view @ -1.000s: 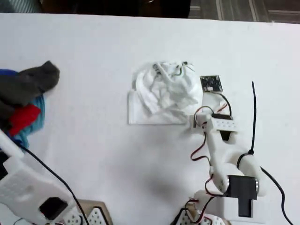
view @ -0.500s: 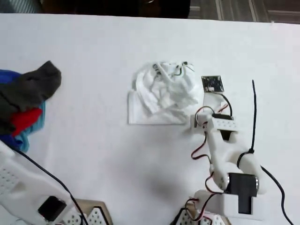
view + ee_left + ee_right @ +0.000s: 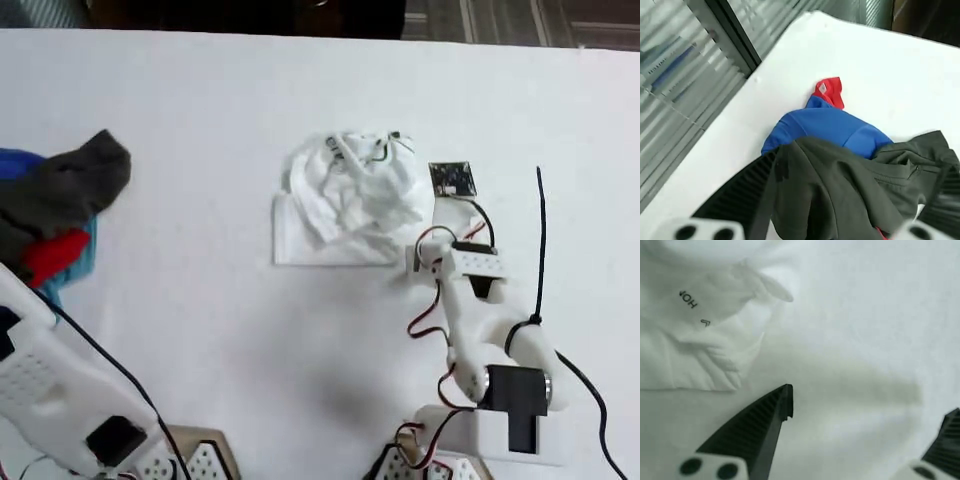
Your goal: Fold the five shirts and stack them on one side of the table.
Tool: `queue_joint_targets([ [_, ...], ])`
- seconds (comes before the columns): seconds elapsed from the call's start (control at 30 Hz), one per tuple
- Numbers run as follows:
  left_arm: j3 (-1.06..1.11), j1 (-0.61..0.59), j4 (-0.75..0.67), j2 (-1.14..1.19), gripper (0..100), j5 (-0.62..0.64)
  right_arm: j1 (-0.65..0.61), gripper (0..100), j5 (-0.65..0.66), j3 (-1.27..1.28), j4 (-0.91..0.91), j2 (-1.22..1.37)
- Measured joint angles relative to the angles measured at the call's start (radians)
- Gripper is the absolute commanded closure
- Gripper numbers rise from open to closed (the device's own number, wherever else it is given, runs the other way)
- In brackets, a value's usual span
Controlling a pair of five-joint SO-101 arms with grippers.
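While a crumpled white shirt (image 3: 345,200) lies mid-table (image 3: 200,90), the dark grey shirt (image 3: 840,200) tops a blue shirt (image 3: 825,125) and red cloth (image 3: 830,92) at the table's left edge. The left gripper (image 3: 855,175) has its fingers apart, straddling the dark grey shirt. The right gripper (image 3: 867,402) gapes over bare table just beside the white shirt.

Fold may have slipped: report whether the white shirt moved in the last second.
No. The white shirt sits just as far from the table's far edge as before, with the same crumpled outline.
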Motion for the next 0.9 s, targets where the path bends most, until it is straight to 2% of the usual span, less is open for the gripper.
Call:
queue_joint_targets([
  [0.13, 0.110, 0.046, 0.000, -0.110, 55, 0.000, 0.000, 56.2, 0.000, 0.000, 0.002, 0.000],
  [0.27, 0.379, 0.144, 0.000, -0.262, 55, 0.000, 0.000, 56.2, 0.000, 0.000, 0.002, 0.000],
  [0.37, 0.643, 0.269, 0.000, -0.396, 55, -0.002, 0.000, 56.2, 0.000, 0.000, 0.002, 0.000],
  [0.5, 0.997, 0.496, -0.043, -0.511, 55, -0.002, 0.000, 56.2, 0.000, 0.000, 0.005, 0.000],
  [0.6, 1.229, 0.671, -0.176, -0.522, 55, -0.002, 0.000, 56.2, 0.000, 0.000, 0.005, 0.000],
  [0.7, 1.433, 0.801, -0.394, -0.506, 55, -0.002, 0.000, 56.2, 0.000, 0.000, 0.005, 0.000],
  [0.8, 1.577, 0.887, -0.629, -0.439, 55, 0.041, 0.000, 56.2, -0.003, 0.000, 0.005, 0.002],
  [0.9, 1.608, 0.947, -0.790, -0.348, 55, 0.121, 0.000, 56.2, -0.003, 0.000, 0.005, 0.002],
])
